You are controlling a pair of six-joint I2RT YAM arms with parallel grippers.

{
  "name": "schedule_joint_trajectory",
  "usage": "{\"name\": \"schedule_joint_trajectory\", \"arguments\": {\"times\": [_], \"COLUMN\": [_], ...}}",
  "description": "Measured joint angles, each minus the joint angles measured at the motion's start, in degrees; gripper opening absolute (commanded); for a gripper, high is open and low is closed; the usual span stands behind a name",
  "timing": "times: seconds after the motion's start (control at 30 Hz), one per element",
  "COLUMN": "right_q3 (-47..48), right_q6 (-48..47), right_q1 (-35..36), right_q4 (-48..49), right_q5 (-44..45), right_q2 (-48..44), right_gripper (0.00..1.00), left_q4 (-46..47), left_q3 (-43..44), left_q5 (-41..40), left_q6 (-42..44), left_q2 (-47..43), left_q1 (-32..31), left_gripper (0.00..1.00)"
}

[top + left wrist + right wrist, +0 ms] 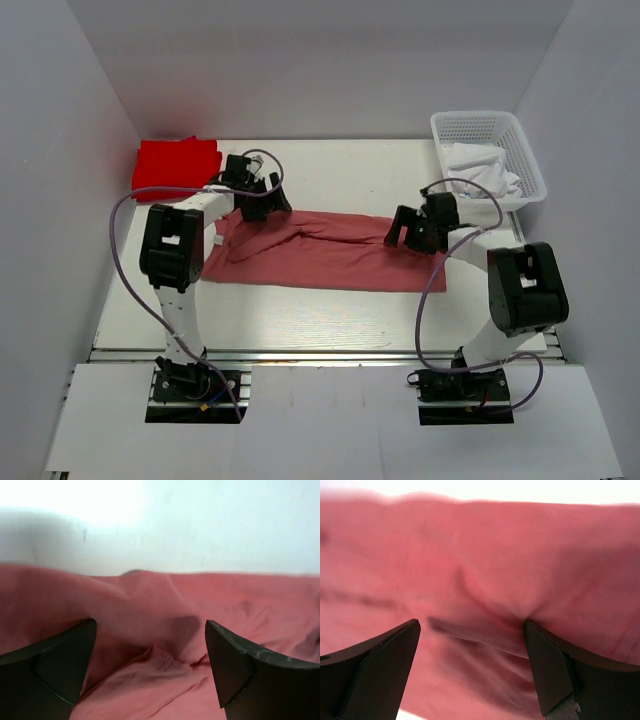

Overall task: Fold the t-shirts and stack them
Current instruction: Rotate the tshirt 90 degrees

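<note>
Top external view: the pink t-shirt point(320, 252) lies in a wide, rumpled band across the middle of the table point(330, 310). The red t-shirt point(176, 163) sits in a compact pile at the far left corner. The left gripper point(262, 205) and right gripper point(398, 235) hover over the pink cloth's left and right ends, jaws spread wide, gripping nothing.

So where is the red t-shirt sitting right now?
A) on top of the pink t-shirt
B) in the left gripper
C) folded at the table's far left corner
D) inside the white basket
C: the red t-shirt lies folded at the far left corner of the table, while the pink t-shirt is spread mid-table and the basket holds white cloth.
</note>
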Motion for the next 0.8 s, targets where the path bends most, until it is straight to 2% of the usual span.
{"name": "schedule_joint_trajectory", "arguments": {"times": [0.07,0.17,0.3,0.37,0.43,0.53,0.63,0.8], "right_q3": [-3.82,-8.46,-9.86,-9.4,-7.69,-1.42,3.85,6.1], "right_q6": [-0.57,-2.19,-6.12,-8.96,-12.48,-17.84,-22.16,-26.32], "right_q1": [3.21,9.07,18.58,24.79,30.8,37.13,40.81,43.8], "right_q4": [0.09,-1.36,-4.28,-4.44,-4.57,-5.75,-5.38,-5.77], "right_q5": [1.31,0.9,-1.49,-3.52,-6.45,-11.91,-17.55,-22.86], "right_q2": [-3.43,-8.57,-11.06,-10.45,-8.39,-2.32,3.02,4.74], "right_gripper": [0.9,0.9,0.9,0.9,0.9,0.9,0.9,0.9], "left_q4": [-0.61,-2.08,-2.45,1.46,9.33,15.78,20.04,23.76], "left_q3": [5.31,18.56,46.36,59.91,62.25,62.01,62.03,62.18], "left_q5": [0.39,2.23,7.52,9.99,12.37,12.22,10.71,10.45], "left_q6": [0.17,0.57,0.9,0.39,-2.05,-5.25,-6.95,-8.94], "left_q2": [3.65,12.39,30.84,39.98,44.22,45.53,46.71,47.43], "left_q1": [0.0,-0.07,-0.57,-1.46,-2.84,-6.03,-9.55,-13.6], "left_gripper": [1.0,1.0,1.0,1.0,1.0,1.0,1.0,1.0]}}
